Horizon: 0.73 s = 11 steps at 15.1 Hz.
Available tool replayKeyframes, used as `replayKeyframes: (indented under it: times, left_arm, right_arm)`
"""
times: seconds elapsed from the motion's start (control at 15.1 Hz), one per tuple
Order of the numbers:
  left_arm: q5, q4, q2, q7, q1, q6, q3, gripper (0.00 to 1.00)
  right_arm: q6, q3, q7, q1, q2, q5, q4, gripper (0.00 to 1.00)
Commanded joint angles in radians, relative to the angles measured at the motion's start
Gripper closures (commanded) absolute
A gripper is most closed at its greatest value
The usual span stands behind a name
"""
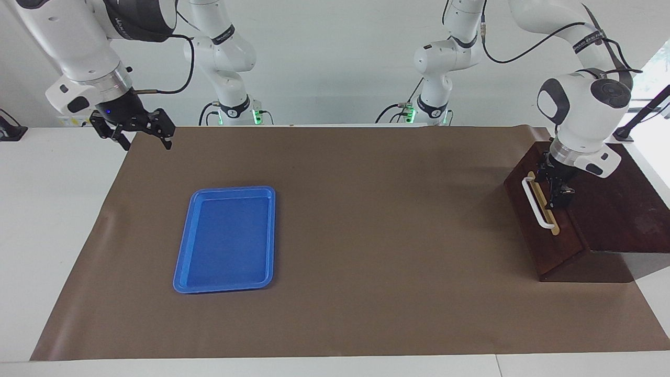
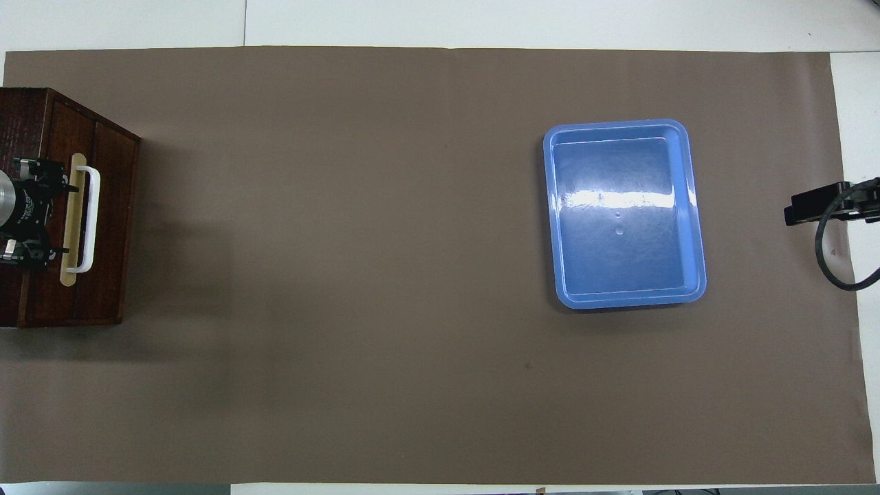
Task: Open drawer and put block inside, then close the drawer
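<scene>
The dark wooden box stands at the left arm's end of the table. Its drawer looks pushed in, and no pale interior shows. The white bar handle sits on its tan strip and also shows in the overhead view. My left gripper is down at the drawer front, right beside the handle, fingers spread along it and holding nothing. My right gripper hangs open and empty above the table's edge at the right arm's end. The yellow block is out of view.
A flat blue plastic tray lies empty on the brown mat toward the right arm's end; it also shows in the overhead view. White table borders the mat.
</scene>
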<state>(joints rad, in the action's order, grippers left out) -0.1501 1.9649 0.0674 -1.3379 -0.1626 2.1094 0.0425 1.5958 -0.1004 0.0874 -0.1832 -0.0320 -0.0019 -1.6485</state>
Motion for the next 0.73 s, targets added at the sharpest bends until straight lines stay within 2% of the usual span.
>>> replayKeyframes:
  times: [0.0, 0.2, 0.4, 0.53, 0.66]
  left_arm:
    - [-0.025, -0.032, 0.011, 0.045, -0.015, -0.020, 0.005, 0.00]
    - [-0.019, -0.093, -0.011, 0.106, 0.066, -0.162, 0.008, 0.00]
    - [0.042, -0.093, -0.109, 0.219, 0.113, -0.267, 0.019, 0.00]
    - [0.118, -0.109, -0.155, 0.442, 0.121, -0.365, 0.020, 0.00]
    - [0.127, -0.141, -0.155, 0.592, 0.164, -0.431, 0.023, 0.00]
  right_arm:
    - [-0.002, -0.013, -0.012, -0.021, -0.020, 0.002, -0.020, 0.00]
    - [-0.004, -0.013, -0.012, -0.016, -0.022, 0.002, -0.020, 0.00]
    - [-0.004, -0.016, -0.014, -0.010, -0.022, 0.000, -0.020, 0.00]
    - [-0.004, -0.019, -0.012, -0.009, -0.022, 0.000, -0.019, 0.00]
    - [-0.004, -0.024, -0.012, -0.004, -0.023, 0.000, -0.019, 0.00]
